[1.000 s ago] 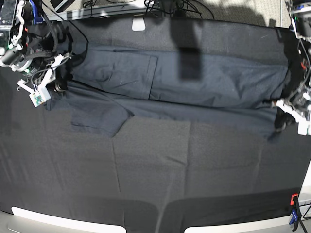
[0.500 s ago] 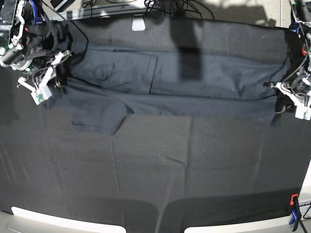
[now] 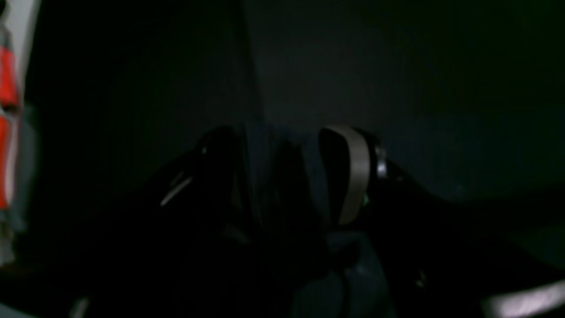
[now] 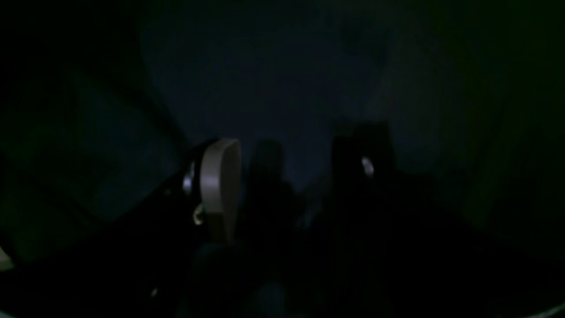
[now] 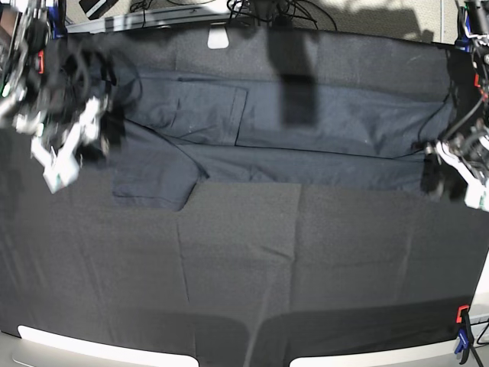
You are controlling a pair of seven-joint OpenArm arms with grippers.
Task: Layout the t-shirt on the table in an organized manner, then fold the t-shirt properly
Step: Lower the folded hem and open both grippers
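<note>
Fold step in hand: t-shirt (image 5: 306, 130) lies doubled lengthwise across the bench's (image 5: 244, 290) far half. Left claw (image 3: 291, 172) and right claw (image 4: 287, 176) both gape, gripping nothing, one off each end of the shirt. Next, probably: regrasp the ends for a crosswise fold.

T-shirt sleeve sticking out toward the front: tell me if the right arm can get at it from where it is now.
Probably not. The right gripper hangs open at the other end of the shirt, far from the sleeve.

Grey speckled floor (image 5: 382, 19) beyond the far edge, tangled black cables (image 5: 260, 9), and an orange-and-blue clamp (image 5: 462, 330)
</note>
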